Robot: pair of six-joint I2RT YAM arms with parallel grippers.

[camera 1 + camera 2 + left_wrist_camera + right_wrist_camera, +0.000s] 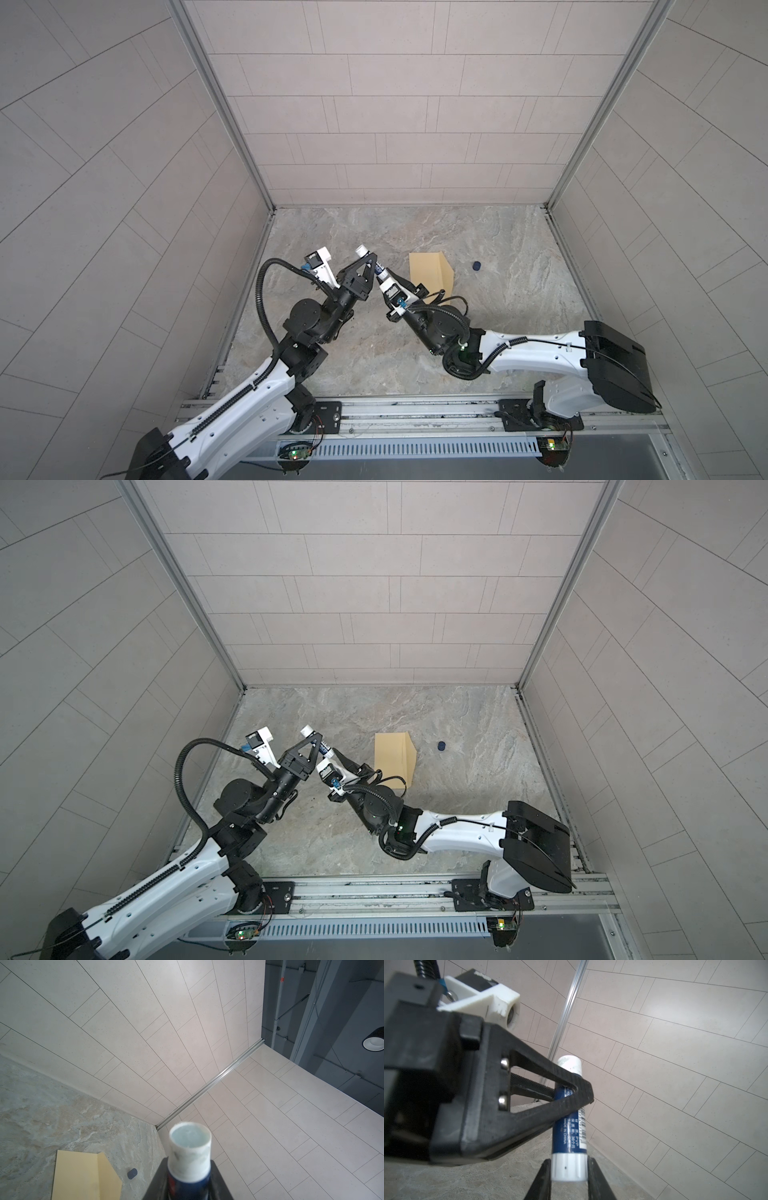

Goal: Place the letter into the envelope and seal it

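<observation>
Plainly, both arms meet over the left-middle of the marbled table (498, 332), sharing one object. The left gripper (371, 261) is clamped on the blue barrel of a glue stick (570, 1136), its triangular fingers (581, 1093) pressed against the label. The right gripper (569, 1176) has its two dark fingers pressed against either side of the stick's white base, so it grips that end. In the right wrist view those fingers are cut off by the frame edge, and only their inner edges show.

The stick's other end is uncapped. In the left wrist view its pale glue face (190, 1138) is close and blurred, and the barrel below it sits between the left gripper's fingers. A small dark blue cap (476, 265) lies on the table, apart from the envelope's flap side.

The envelope (428, 274) lies flat near the table's centre, just beside the right gripper, with its flap (446, 274) folded open along the edge facing the cap. In both top views the right arm's wrist and cable cover its near corner (392, 758). The left wrist view cuts off part of it at the frame edge (83, 1174). Whether the letter sits inside it cannot be told.
</observation>
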